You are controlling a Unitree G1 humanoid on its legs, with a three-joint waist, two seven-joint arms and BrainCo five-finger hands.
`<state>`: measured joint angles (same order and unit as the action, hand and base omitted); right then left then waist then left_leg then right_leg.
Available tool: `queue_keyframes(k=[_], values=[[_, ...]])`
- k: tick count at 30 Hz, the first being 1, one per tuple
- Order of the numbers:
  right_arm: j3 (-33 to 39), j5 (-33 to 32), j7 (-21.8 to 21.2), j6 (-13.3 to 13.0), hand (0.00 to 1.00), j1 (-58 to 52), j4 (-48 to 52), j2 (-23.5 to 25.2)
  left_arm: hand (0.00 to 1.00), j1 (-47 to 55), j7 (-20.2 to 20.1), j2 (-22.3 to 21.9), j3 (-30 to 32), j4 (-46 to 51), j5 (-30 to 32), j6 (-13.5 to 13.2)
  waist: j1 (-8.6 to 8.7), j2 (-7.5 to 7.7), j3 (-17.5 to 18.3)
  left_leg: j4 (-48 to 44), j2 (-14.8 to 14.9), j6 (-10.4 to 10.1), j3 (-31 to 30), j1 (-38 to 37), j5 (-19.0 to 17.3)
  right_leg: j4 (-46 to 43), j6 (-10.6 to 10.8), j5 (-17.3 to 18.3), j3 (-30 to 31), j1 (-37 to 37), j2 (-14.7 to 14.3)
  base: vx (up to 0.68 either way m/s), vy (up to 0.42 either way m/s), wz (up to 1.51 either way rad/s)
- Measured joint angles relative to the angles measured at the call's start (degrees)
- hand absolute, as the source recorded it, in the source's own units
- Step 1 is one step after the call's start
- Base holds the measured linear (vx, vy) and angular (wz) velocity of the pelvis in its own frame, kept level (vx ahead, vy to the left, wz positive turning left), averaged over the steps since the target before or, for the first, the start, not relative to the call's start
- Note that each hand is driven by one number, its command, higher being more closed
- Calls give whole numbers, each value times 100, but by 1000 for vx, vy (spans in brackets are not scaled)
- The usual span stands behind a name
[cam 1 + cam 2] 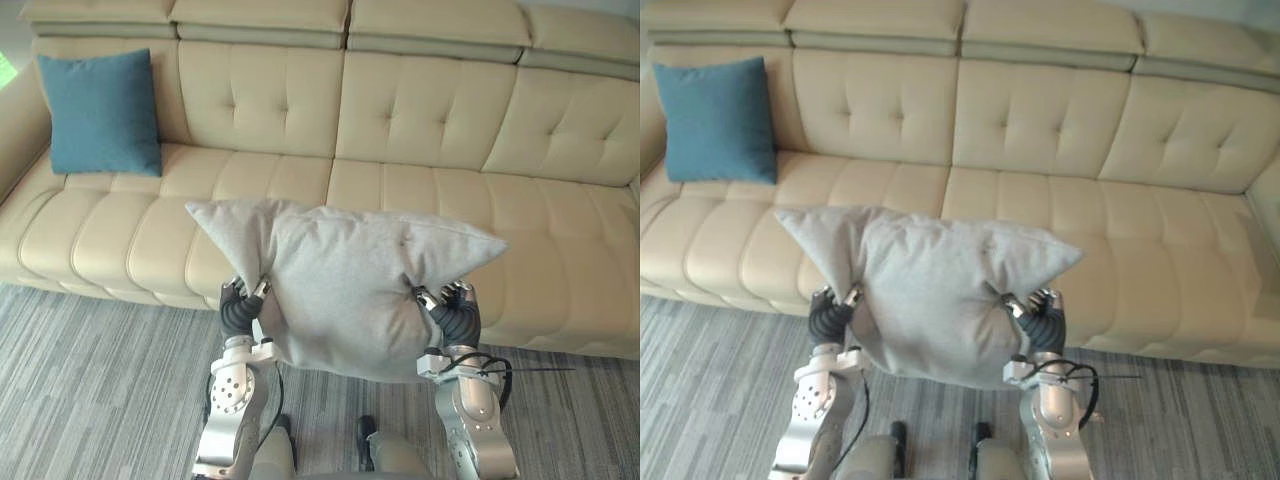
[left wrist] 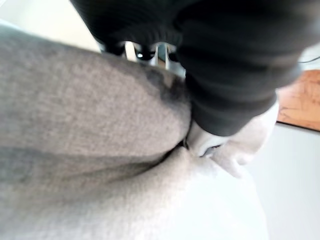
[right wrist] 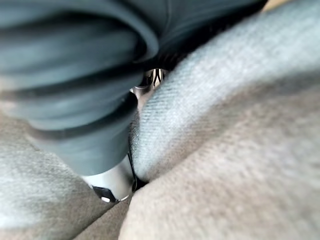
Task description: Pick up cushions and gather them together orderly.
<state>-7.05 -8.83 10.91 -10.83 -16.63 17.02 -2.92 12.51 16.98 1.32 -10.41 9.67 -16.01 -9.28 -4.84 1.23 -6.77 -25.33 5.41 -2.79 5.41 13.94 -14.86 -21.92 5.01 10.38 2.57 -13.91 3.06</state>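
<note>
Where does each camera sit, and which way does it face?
Left eye view: on the head, looking down at sofa, blue cushion and grey cushion; both arms, left hand and right hand gripping it.
Right eye view: beside it, same scene, same arms.
Left wrist view: on the left wrist, pressed against grey cushion; its dark cover shows.
Right wrist view: right wrist, likewise.
Shared: the grey cushion.

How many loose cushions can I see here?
2. A blue square fabric cushion leans on the cream leather sofa at its left end; a grey fabric cushion is held before the sofa by the left hand and right hand. It may hide others.
</note>
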Motion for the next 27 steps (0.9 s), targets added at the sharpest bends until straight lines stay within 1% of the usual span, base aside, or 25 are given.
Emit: queue_keyframes(k=[1, 2, 4, 5, 6, 7, 8, 10, 11, 12, 13, 14, 15, 16, 17, 18, 19, 20, 21, 22, 23, 24, 25, 26, 27], values=[[1, 1, -7, -14, 100, -45, 30, 2, 100, 23, -13, 3, -22, 1, -10, 6, -1, 5, -3, -66, -38, -7, 4, -16, -81, -205, 80, 52, 32, -29, 37, 8, 107, 0], [1, 1, -27, -14, 100, -62, 18, 9, 100, 51, -30, 11, -22, 1, -41, 17, -3, 9, -2, -162, -88, 34, 34, -48, -160, -819, 96, 50, 91, -288, 71, 5, 101, 1], [1, 2, -75, -12, 100, -178, -4, 19, 100, 87, -42, 18, -21, 1, -99, 20, 8, 12, -3, -225, -158, 100, 51, -171, -227, -1715, 236, -92, 133, -623, 120, 20, 78, 9], [1, 7, -90, -8, 100, -261, -28, 52, 100, 100, -46, 18, -21, 1, -108, 21, 12, 12, -6, -216, -163, 144, 32, -295, -245, -1993, 231, -202, 131, -715, 133, 61, 18, 12], [-2, 7, -97, -6, 100, -295, -45, 56, 100, 100, -48, 20, -20, 3, -108, 19, 10, 23, 1, -191, -158, 165, 23, -343, -255, -2071, 227, -221, 126, -720, 135, 95, -21, 8], [-3, 7, -134, -6, 100, -315, -103, 58, 100, 100, -48, 28, -16, 6, -107, 16, 4, 7, -2, -107, -155, 222, -5, -423, -277, -2095, 169, -80, 78, -712, 155, 105, -80, 6], [8, 2, -148, -6, 100, -311, -176, 58, 100, 96, -48, 25, -17, 12, -106, 9, 10, 58, 54, -34, -152, 235, -88, -433, -284, -1954, 159, 163, -40, -716, 155, 117, -106, 8], [25, -14, -166, -4, 100, -313, -280, 61, 100, 88, -48, 25, -17, 7, -106, 10, 15, 108, 91, 157, -72, 228, -216, -481, -288, -1383, 101, 326, -264, -757, 106, 167, -182, 3], [65, -23, -193, -1, 100, -314, -298, 62, 100, 59, -49, 24, -19, -29, -106, 12, 16, 94, 86, 322, -9, 226, -344, -552, -289, -1016, 50, 270, -245, -882, -8, 274, -277, 0], [97, -30, -201, -1, 100, -316, -298, 58, 100, 15, -61, 23, -23, -66, -106, 13, 19, 50, 61, 437, 97, 201, -403, -638, -302, -586, 18, 102, -186, -911, -121, 260, -255, 6], [115, -34, -201, 0, 100, -324, -301, 59, 100, -14, -83, 24, -25, -103, -106, 13, 41, 42, 56, 495, 126, 168, -463, -684, -321, -316, 9, -27, -141, -900, -155, 307, -299, 30], [148, -40, -201, 0, 100, -335, -308, 43, 100, -62, -105, 16, -38, -188, -106, 15, 112, 127, 107, 599, 123, 18, -718, -826, -403, 94, -135, -548, -109, -784, -171, 368, -326, 46], [217, -75, -198, 5, 100, -381, -323, -1, 100, -57, -106, -40, -137, -345, -106, 30, 171, -63, 164, 694, 225, -38, -1088, -972, -463, 11, -399, -465, -361, -678, -308, 401, -314, 43], [265, -84, -194, 3, 100, -419, -320, -4, 100, -58, -113, -41, -182, -382, -106, 48, 167, -82, 183, 714, 219, -11, -1206, -1040, -394, -94, -496, -360, -447, -681, -311, 429, -299, 37], [369, -134, -187, 5, 100, -506, -312, -4, 100, -52, -143, -70, -278, -439, -106, 107, 169, -112, 209, 539, 196, -174, -1482, -1054, -181, -348, -701, -173, -580, -660, -318, 413, -291, 38], [460, -145, -186, 6, 100, -622, -274, -32, 100, -24, -159, -140, -380, -479, -106, 129, 184, -201, 270, 320, 254, -386, -1720, -1007, -80, -331, -801, -60, -760, -528, -367, 395, -299, 42], [484, -154, -186, 6, 100, -670, -252, -68, 100, 7, -185, -184, -407, -479, -113, 129, 197, -250, 300, 111, 282, -495, -1829, -952, -43, -229, -836, -34, -851, -411, -407, 396, -255, 49], [490, -254, -186, 9, 100, -799, -185, -137, 100, 72, -262, -258, -437, -479, -164, 129, 228, -340, 361, -514, 276, -808, -2010, -790, 124, 51, -848, -28, -994, -106, -492, 408, -198, 44], [483, -256, -188, 14, 100, -939, -73, -200, 100, 127, -353, -271, -451, -477, -205, 124, 226, -369, 380, -1092, 275, -1119, -2003, -707, 382, 279, -850, -30, -1077, 219, -560, 397, -178, 46], [484, -256, -188, 15, 100, -1008, 0, -219, 100, 162, -387, -265, -452, -476, -205, 115, 231, -396, 400, -1382, 278, -1209, -1957, -616, 518, 372, -850, -30, -1123, 354, -586, 395, -157, 36], [481, -257, -189, 10, 100, -1086, 122, -244, 100, 210, -443, -260, -454, -476, -205, 112, 241, -421, 421, -1946, 315, -1218, -1740, -450, 791, 507, -862, -22, -1150, 564, -630, 270, -98, 25], [482, -261, -189, 8, 100, -1075, 194, -246, 100, 247, -488, -253, -452, -474, -207, 107, 197, -418, 418, -2444, 364, -1009, -1343, -240, 905, 616, -1017, 50, -1114, 724, -638, 294, -75, 17], [485, -281, -187, 3, 100, -1063, 218, -246, 100, 256, -493, -251, -452, -475, -207, 107, 175, -406, 398, -2662, 424, -878, -1095, -136, 855, 689, -1129, 115, -1063, 812, -650, 166, -13, 7], [486, -345, -173, 16, 100, -1037, 204, -247, 100, 316, -493, -257, -454, -495, -206, 123, 156, -430, 397, -2885, 513, -527, -749, 38, 602, 804, -1152, 129, -1016, 976, -676, 191, 29, -2], [475, -356, -143, 34, 100, -1046, 203, -235, 100, 379, -493, -254, -452, -505, -206, 128, 117, -417, 387, -2860, 500, -337, -534, 131, 376, 910, -1161, 134, -957, 1146, -661, 176, 83, -10]])
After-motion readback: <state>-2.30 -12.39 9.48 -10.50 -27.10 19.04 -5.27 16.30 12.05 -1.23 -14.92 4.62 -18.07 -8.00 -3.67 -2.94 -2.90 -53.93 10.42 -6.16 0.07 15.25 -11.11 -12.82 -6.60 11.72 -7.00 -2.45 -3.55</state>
